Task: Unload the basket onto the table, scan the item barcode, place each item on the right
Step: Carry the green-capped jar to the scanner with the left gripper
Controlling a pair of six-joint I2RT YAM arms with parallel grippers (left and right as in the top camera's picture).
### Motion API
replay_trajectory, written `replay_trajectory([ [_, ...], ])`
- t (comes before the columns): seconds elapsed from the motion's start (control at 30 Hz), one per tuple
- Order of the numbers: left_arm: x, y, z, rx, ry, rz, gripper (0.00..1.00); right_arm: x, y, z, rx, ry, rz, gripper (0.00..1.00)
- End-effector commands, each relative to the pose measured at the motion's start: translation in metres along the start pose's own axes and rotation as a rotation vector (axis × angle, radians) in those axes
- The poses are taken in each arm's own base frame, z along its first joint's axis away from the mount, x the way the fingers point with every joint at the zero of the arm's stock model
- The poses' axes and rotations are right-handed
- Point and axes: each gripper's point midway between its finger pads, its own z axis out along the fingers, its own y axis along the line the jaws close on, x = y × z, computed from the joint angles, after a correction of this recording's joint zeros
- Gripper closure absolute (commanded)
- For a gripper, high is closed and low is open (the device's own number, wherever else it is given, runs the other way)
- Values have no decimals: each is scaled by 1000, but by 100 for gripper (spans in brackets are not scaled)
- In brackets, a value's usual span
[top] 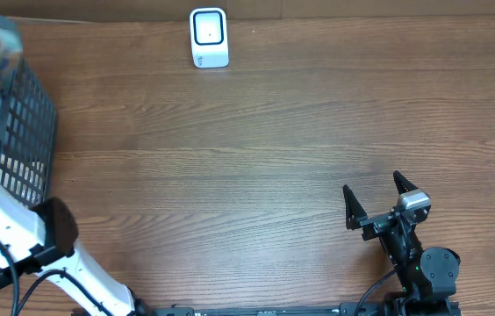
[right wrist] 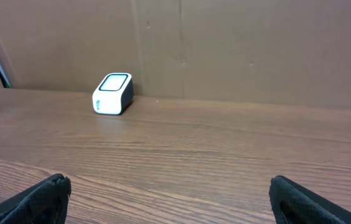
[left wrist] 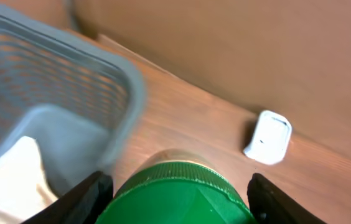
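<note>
Though one green-lidded item point(left wrist: 177, 191), one scanner point(top: 209, 37).

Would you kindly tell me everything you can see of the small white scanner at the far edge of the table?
The scanner is a small white box with rounded corners, plastic by its look. Its upper face carries a pale window inside a dark rounded frame, and in the right wrist view one side looks dark. It stands upright and alone on the wooden table, close to the brown back wall. Nothing but the table touches it.
</note>
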Motion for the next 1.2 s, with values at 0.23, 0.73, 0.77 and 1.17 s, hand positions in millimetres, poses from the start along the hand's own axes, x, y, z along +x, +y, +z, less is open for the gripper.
replay_trajectory([
  [0.23, 47, -130, 0, 229, 96, 202, 66, -1, 1, 0, -5, -10, 3, 0],
  [0.73, 172, -215, 41, 314, 499, 378, 68, -1, 1, 0, -5, -10, 3, 0],
  [0.77, 183, -216, 44, 304, 534, 388, 68, -1, 1, 0, -5, -10, 3, 0],
  [1.17, 283, -232, 96, 81, 667, 513, 68, -1, 1, 0, -5, -10, 3, 0],
])
